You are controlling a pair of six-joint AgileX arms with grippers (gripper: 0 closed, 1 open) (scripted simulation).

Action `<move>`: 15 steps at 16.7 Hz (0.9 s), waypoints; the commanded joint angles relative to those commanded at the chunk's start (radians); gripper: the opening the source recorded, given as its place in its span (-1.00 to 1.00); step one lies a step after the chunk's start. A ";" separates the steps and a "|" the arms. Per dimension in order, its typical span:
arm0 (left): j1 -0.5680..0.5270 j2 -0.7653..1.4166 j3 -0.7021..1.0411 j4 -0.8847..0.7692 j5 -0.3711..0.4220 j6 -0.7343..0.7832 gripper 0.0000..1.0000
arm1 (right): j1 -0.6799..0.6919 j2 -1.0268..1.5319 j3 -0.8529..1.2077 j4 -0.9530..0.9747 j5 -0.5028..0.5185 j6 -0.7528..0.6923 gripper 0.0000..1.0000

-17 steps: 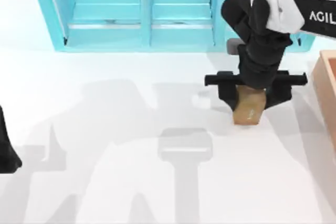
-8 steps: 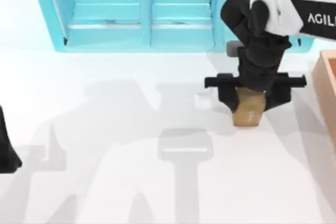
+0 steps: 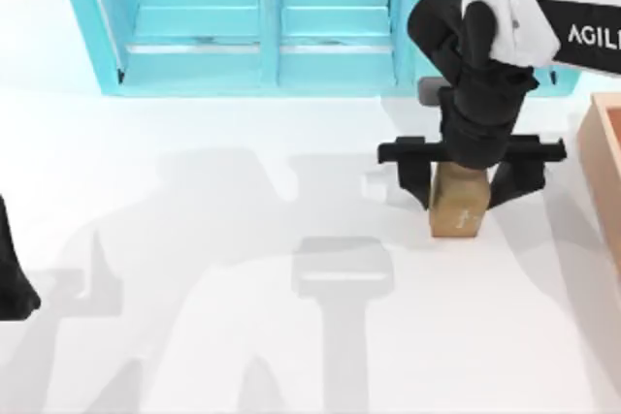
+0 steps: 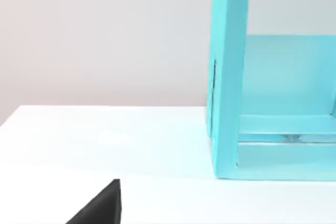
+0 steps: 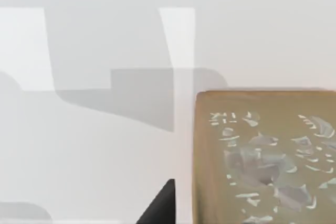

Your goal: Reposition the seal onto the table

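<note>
A: What is the left arm [image 3: 14, 278] doing?
B: It is sitting parked at the table's [image 3: 194, 336] left edge. I cannot tell if its fingers are apart.
A: And the right gripper [image 3: 471, 181]?
B: It is letting go of the seal [image 3: 457, 203] near the turquoise shelf [image 3: 262, 21], so it lands standing up. The arm is showing "AGIL".
</note>
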 joint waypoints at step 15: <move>0.000 0.000 0.000 0.000 0.000 0.000 1.00 | 0.011 0.008 0.118 -0.118 0.002 -0.008 1.00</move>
